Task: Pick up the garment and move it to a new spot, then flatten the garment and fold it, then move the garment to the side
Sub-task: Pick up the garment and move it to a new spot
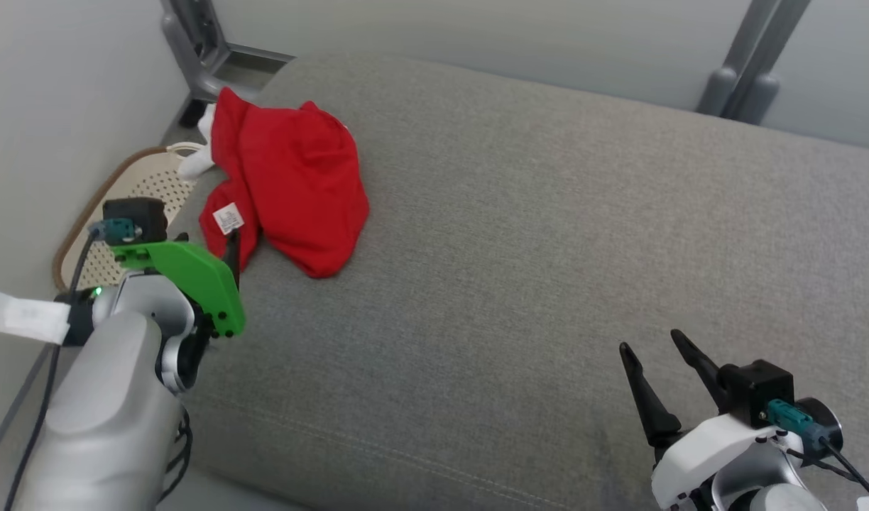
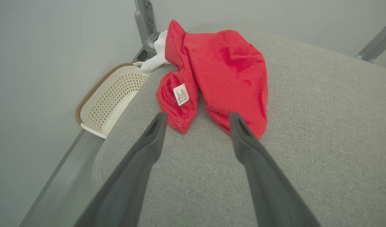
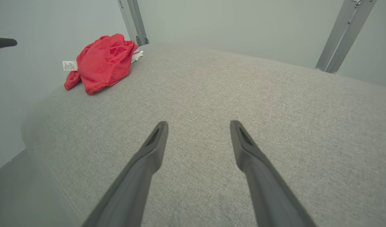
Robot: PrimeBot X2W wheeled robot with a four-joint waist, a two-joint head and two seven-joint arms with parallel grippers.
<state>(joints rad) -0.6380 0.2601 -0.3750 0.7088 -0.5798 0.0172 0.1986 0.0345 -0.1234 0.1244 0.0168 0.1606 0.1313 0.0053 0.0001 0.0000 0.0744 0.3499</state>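
My left gripper has its fingers spread wide, tips just short of the crumpled red cloth garment, which lies bunched at the far left corner of the grey woven-fabric cushion. My right gripper is equally wide and holds nothing, well apart near the front right edge.

I judge the garment light, limp and a little grippy. A pinch on the near hem fold beside the white care label should lift it.

A cream perforated plastic basket sits below the cushion's left edge. What I see inside is bare. A white cloth lies behind the garment, near the basket's rim.
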